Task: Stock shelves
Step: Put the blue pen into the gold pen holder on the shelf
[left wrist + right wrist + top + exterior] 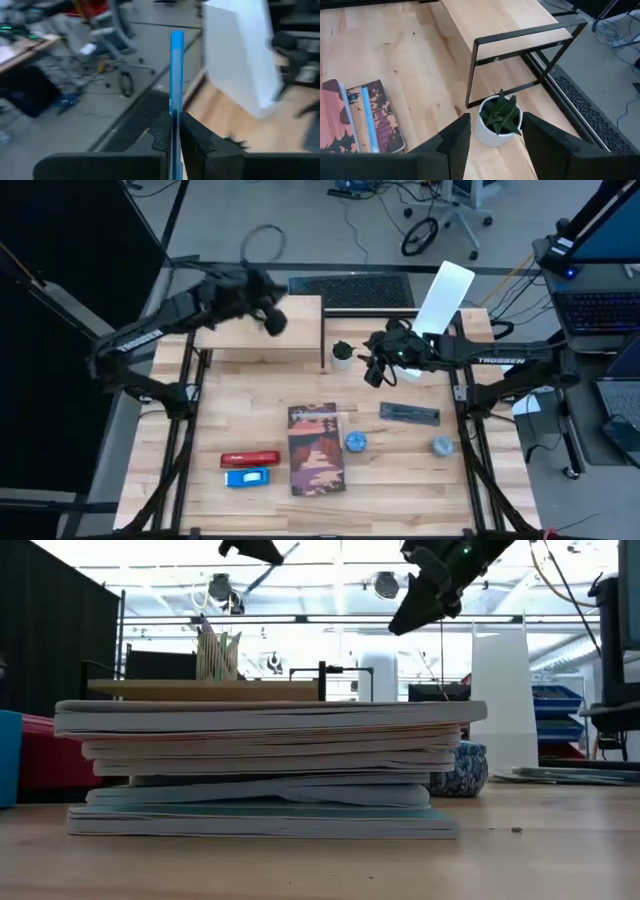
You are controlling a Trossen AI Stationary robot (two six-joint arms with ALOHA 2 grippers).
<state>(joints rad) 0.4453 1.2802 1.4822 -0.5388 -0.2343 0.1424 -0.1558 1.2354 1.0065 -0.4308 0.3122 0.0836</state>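
Spreading across most of the high view is a light-wood tabletop (400,470) of butcher-block planks, framed by black metal rails. At its far left corner stands the low plank shelf (262,332) on thin black legs; to the right, at the far edge, leans the white file holder (443,297), tilted outward. Between them, just beside the shelf's leg, sits a small potted plant (343,353) in a white pot.

The left pincer (272,319) hovers above the shelf, closed on a thin blue pen (176,90) that sticks straight out from between its fingers. The right pincer (492,132) hangs just over the plant with its fingers spread wide either side of the pot — nothing held.

Nearer the front lies a stack of books (317,447), with a red stapler (250,459) and a blue box (246,477) to its left, a small blue patterned pot (356,442) touching its right edge, a dark flat case (409,414) and a greyish round thing (442,446) farther right.

Beyond the tabletop: a grey floor, a black ribbed mat (350,290), an office chair base (445,225), loose cables, and a laptop (605,305) on a side desk at right. A black curtain (60,270) fills the left.
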